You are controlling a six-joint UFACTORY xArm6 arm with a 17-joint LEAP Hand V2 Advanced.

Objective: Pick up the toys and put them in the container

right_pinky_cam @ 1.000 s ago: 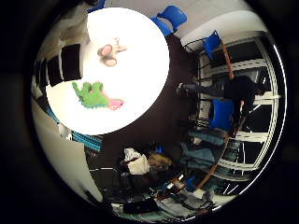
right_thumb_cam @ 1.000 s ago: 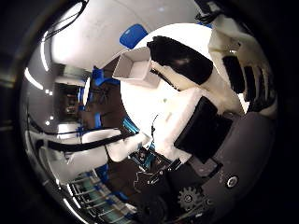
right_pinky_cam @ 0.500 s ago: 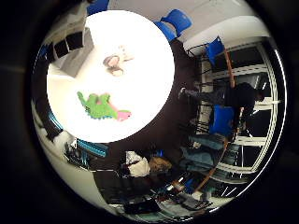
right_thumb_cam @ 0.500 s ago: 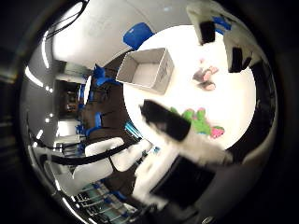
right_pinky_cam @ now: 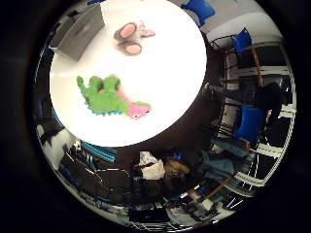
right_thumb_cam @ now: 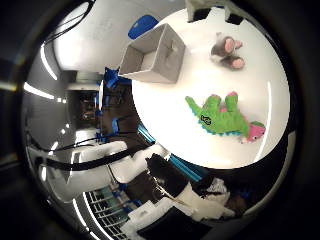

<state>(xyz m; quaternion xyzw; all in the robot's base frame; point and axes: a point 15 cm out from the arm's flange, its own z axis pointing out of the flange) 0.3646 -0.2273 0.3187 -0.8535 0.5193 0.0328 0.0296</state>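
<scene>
While the palm looks down from well above a round white table point(right_thumb_cam: 165, 135), two toys lie on its top, apart from each other. One is a green plush dinosaur point(right_thumb_cam: 222, 119) with a pink head and pink feet, lying on its side near the middle of the table. The other is a small grey plush mouse point(right_thumb_cam: 226, 51) with pink ears, lying farther in. A grey open-topped container point(right_thumb_cam: 152, 54) stands near the table's edge, well apart from both toys, and its inside looks empty. Of the hand point(right_thumb_cam: 207, 9) fingertips show at the view's rim and the pale thumb at the bottom, touching nothing; whether the fingers are spread or curled cannot be told. Blue chairs point(right_pinky_cam: 200, 8) stand around the table.
</scene>
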